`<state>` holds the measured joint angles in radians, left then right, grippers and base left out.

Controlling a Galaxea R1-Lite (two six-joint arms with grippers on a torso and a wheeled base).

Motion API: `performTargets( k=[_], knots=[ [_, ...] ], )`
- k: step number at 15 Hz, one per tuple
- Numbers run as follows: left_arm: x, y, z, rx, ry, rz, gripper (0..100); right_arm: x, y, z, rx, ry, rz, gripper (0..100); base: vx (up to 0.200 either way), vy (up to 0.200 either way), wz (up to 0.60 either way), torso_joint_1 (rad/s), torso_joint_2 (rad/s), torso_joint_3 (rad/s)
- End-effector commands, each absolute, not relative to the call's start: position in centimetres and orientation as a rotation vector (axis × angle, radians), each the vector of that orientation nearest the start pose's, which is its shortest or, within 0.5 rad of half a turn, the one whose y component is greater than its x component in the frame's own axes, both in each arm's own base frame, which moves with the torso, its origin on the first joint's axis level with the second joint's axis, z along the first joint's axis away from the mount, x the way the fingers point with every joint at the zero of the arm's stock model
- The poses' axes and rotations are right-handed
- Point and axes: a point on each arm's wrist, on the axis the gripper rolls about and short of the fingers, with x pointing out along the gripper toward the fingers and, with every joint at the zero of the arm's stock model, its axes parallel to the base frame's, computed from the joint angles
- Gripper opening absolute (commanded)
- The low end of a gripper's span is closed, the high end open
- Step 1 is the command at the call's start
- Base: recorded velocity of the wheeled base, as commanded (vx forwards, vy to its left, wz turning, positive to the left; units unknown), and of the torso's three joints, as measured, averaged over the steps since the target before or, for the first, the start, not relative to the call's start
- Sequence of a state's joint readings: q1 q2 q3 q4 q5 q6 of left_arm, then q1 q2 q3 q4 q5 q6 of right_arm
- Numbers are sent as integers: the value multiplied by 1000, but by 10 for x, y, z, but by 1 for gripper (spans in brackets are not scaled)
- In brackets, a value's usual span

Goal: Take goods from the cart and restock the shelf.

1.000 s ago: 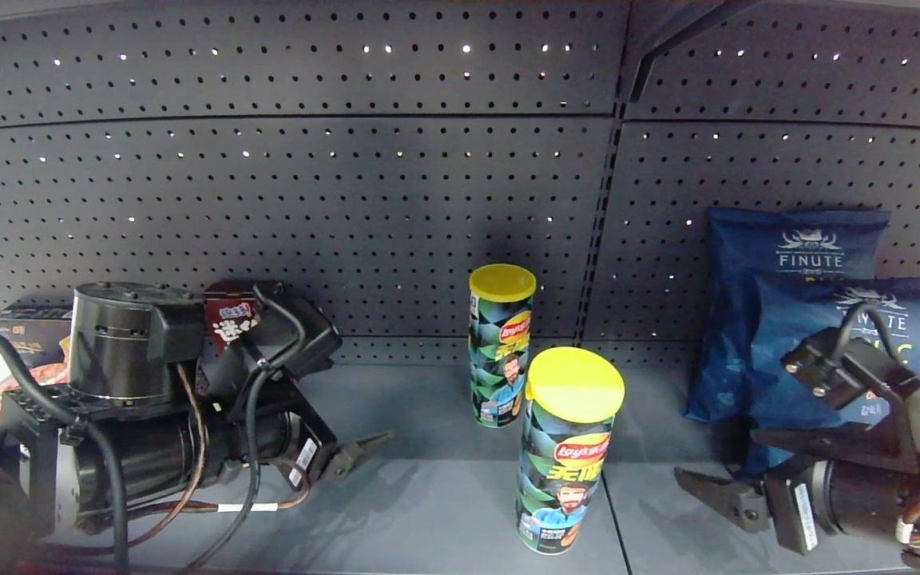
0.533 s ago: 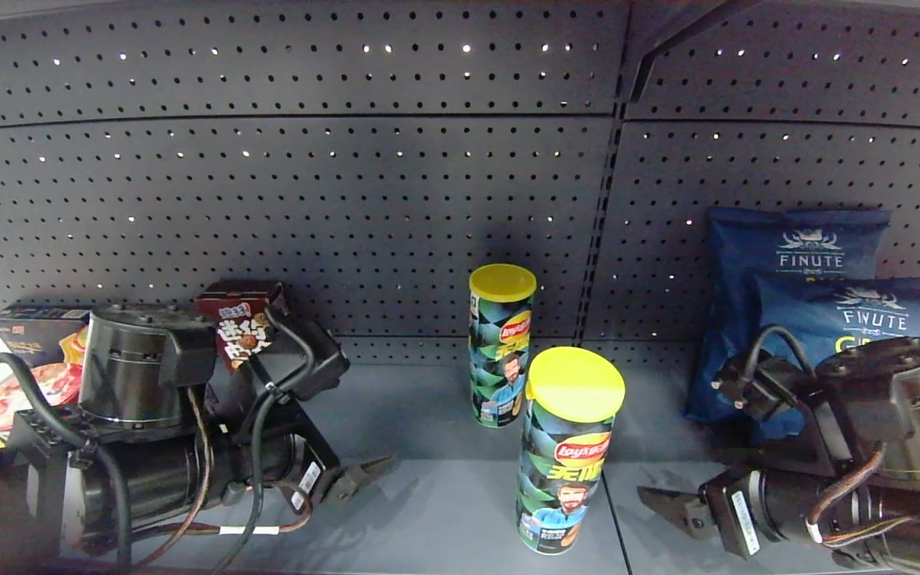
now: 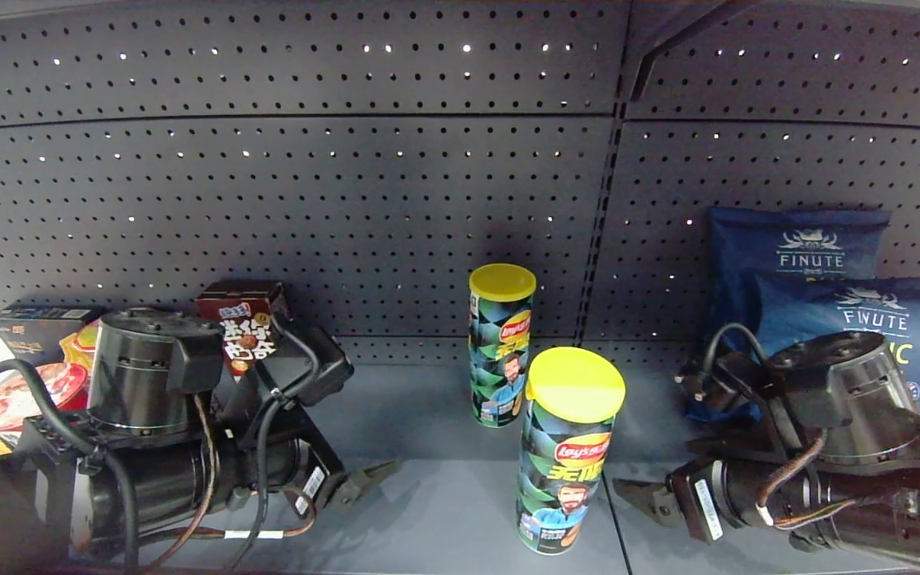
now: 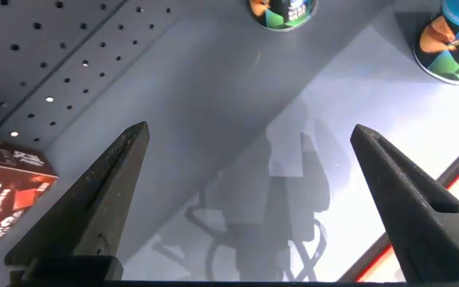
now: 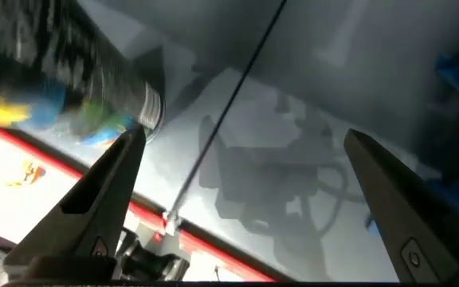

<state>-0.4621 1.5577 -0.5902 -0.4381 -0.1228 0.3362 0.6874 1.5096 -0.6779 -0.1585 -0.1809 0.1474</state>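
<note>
The front can stands upright at the front edge of the shelf, the rear can behind it, apparently stocked; the left gripper and right gripper flank them, fingers apart, empty, free to fetch more.

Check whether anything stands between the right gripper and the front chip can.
Nothing visible does. The right gripper is open beside the front can, with just bare shelf between them; the back can stands farther in, out of the way.

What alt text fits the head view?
A front chip can and rear chip can, both yellow-lidded, stand on a grey shelf between the open left gripper and open right gripper. Blue snack bags lean back right; a brown box sits back left.
</note>
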Motion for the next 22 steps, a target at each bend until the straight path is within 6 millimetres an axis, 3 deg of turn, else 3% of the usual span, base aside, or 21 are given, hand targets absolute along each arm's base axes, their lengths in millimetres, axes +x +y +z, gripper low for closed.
performTargets(
  k=[1,15,22],
  knots=[
    [219,-112,146,410,435,-656,100,189,152,154,-155,663,441,100,0,0,0,0,0,0],
    [219,-111,144,410,443,-657,100,199,185,152,-178,661,510,100,0,0,0,0,0,0],
    [219,-111,144,411,443,-658,100,199,191,151,-181,663,523,100,0,0,0,0,0,0]
  ],
)
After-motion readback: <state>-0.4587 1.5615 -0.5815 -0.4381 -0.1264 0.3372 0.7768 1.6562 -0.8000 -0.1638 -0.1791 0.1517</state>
